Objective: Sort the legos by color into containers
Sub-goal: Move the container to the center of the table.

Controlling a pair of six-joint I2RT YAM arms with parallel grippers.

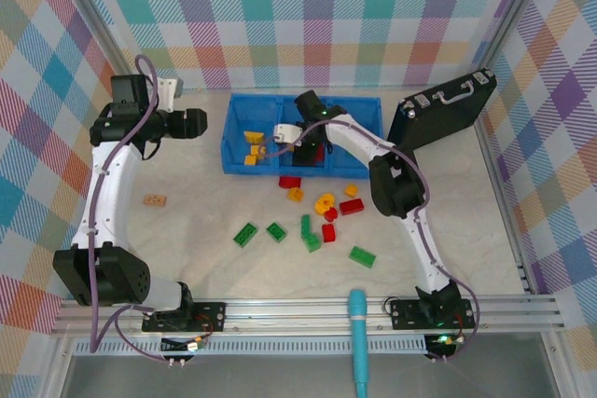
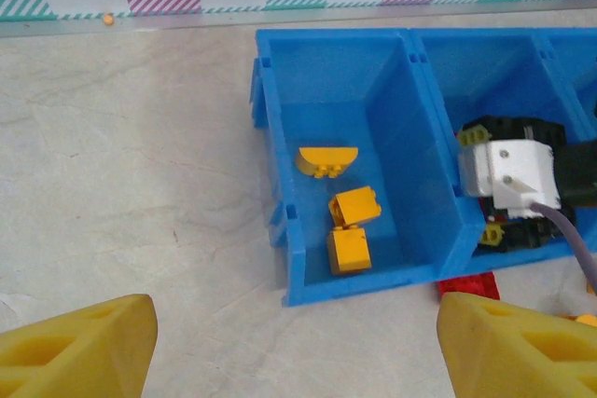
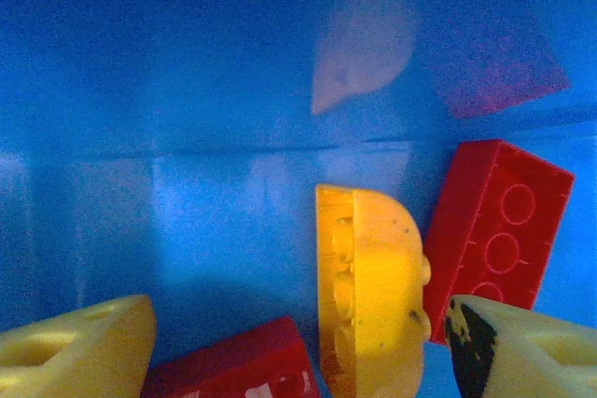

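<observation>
Closest to my right wrist lens are two yellow fingertips (image 3: 79,347) in the bottom corners, spread wide: my right gripper (image 3: 297,347) is released and clamps nothing. Between them a yellow-orange half-round brick (image 3: 368,295) stands on edge, close to the right-hand tip; I cannot tell whether they touch. One red brick (image 3: 494,221) leans just behind it and another red brick (image 3: 233,361) lies low on the left, all on the glossy blue floor of the middle compartment (image 3: 187,90).

From above, that gripper reaches down into the middle of the blue bin (image 1: 373,111), which sits at the far edge of the tabletop (image 1: 187,263), about midway along it. The bin's left compartment (image 2: 382,109) holds three yellow-orange bricks (image 2: 348,251).

My left gripper (image 1: 193,124) hangs over the far left part of the tabletop, just beside the bin's left wall, its tips apart and holding nothing.

The loose legos (image 1: 324,202), red, yellow-orange and green, lie scattered mid-tabletop between the bin's near wall and the near edge, the green ones nearest me.

The tabletop is pale with faint marbling. A small tan piece (image 1: 155,199) lies toward its left edge. A black case (image 1: 443,109) with a handle stands tilted at the far right corner. A teal pen-like thing (image 1: 357,342) lies across the metal rail (image 1: 308,309) at the near edge. Pastel plaid panels (image 1: 326,16) in a metal frame wall in the left, far and right sides
</observation>
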